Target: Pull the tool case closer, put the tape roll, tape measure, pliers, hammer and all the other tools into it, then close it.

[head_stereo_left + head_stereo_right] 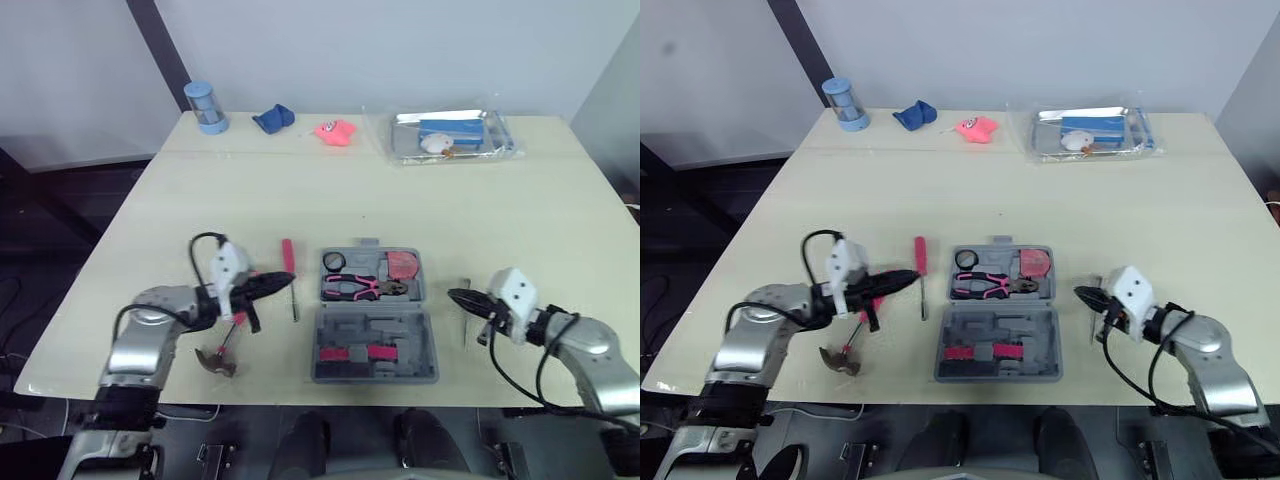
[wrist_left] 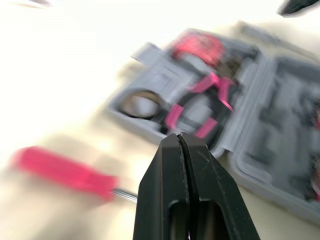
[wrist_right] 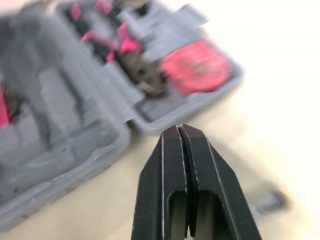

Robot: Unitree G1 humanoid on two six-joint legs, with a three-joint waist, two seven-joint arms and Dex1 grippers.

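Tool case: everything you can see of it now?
The tool case is grey plastic, lying open and flat near the front edge of the table, both halves face up. The far half holds a black tape roll, pink-handled pliers and a red tape measure in recesses; the near half is mostly bare recesses with pink pieces at its front. The left gripper and right gripper flank it without touching; a red screwdriver lies apart on its left.

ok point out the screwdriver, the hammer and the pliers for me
screwdriver (image 1: 287, 254), left eye view, on its red handle
hammer (image 1: 215, 361), left eye view, on its metal head
pliers (image 1: 350, 288), left eye view, on the pink handles
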